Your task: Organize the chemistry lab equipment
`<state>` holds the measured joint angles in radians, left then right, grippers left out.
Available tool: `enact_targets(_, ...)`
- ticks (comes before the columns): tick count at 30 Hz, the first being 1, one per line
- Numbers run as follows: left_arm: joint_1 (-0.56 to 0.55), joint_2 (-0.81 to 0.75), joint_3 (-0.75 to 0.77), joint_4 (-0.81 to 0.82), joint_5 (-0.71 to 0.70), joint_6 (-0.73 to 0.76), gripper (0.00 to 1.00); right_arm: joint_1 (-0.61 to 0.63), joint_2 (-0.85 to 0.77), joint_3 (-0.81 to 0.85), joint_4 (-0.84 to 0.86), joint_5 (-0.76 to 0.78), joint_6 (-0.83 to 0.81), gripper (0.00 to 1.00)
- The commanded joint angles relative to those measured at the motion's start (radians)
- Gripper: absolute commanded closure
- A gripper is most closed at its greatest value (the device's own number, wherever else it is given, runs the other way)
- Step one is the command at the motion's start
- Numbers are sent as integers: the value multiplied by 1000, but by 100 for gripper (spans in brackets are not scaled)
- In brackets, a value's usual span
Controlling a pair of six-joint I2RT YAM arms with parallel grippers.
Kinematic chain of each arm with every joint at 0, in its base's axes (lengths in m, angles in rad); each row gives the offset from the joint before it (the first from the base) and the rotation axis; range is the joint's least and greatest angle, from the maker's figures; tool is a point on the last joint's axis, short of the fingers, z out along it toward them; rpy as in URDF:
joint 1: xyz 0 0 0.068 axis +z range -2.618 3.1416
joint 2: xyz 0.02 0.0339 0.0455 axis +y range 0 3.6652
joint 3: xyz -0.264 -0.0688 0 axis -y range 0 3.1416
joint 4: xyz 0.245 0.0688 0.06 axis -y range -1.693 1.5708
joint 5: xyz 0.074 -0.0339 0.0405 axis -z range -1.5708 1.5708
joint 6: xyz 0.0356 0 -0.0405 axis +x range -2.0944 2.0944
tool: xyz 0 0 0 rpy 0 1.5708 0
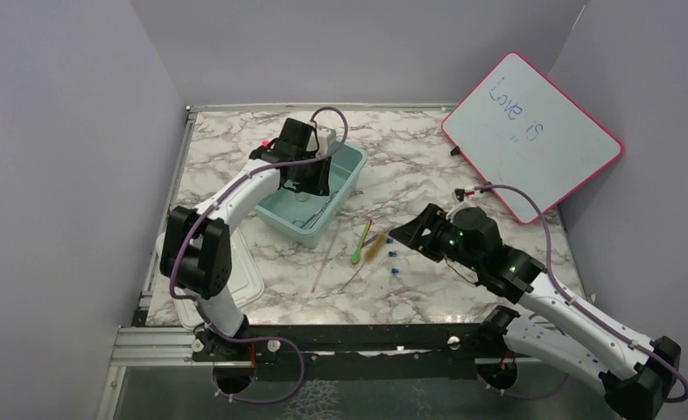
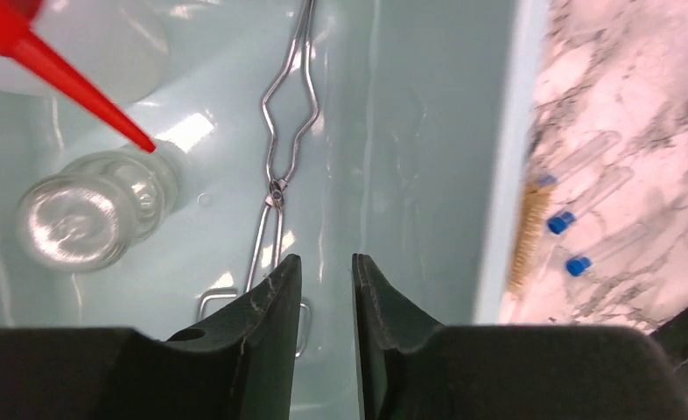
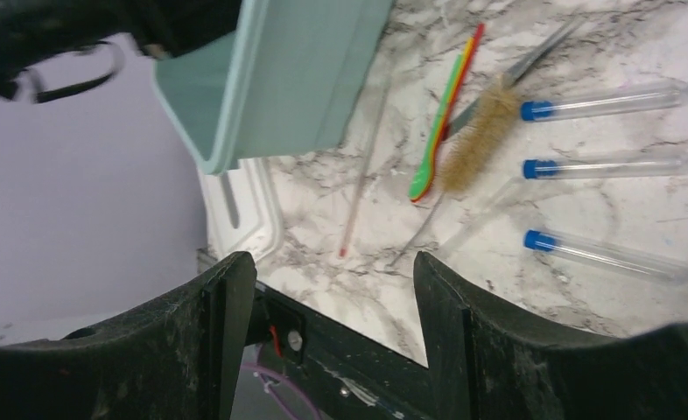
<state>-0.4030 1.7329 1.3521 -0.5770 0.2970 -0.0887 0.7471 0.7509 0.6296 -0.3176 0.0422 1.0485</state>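
My left gripper (image 1: 310, 179) hangs inside the teal bin (image 1: 349, 166), its jaws a narrow gap apart and empty (image 2: 323, 262). On the bin floor lie the metal tongs (image 2: 279, 157), the small clear glass vessel (image 2: 87, 214) and the red-tipped wash bottle (image 2: 78, 87). My right gripper (image 1: 406, 236) is open wide and empty (image 3: 332, 271) above the table. Ahead of it lie the green-handled tool (image 3: 437, 140), the tan-bristled wire brush (image 3: 476, 140), three blue-capped clear tubes (image 3: 540, 168) and the thin clear rod (image 3: 362, 175).
The pink-framed whiteboard (image 1: 533, 131) leans at the back right. A white lid (image 1: 244, 280) lies on the table's left near the left arm's base. Purple walls close in the table on three sides. The bin's near wall (image 3: 279, 79) stands just left of the loose items.
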Motion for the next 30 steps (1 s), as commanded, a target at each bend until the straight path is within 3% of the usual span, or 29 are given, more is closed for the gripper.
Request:
enact_targets(1, -10, -172, 36, -11, -32, -22, 68, 8, 86, 33, -83, 60, -72, 30)
enact_targets(9, -16, -471, -117, 46, -37, -83, 55, 16, 350, 51, -34, 3, -114, 47)
enact_targets(20, -17, -933, -579, 424, 41, -202, 44, 170, 605, 128, 29, 107, 3, 50)
enact_targets(24, -17, -1018, -653, 480, 36, -215, 42, 214, 681, 181, 4, 189, 79, 55)
enact_targets(30, -17, -1022, -662, 462, 47, -214, 41, 241, 803, 235, -38, 258, 179, 63)
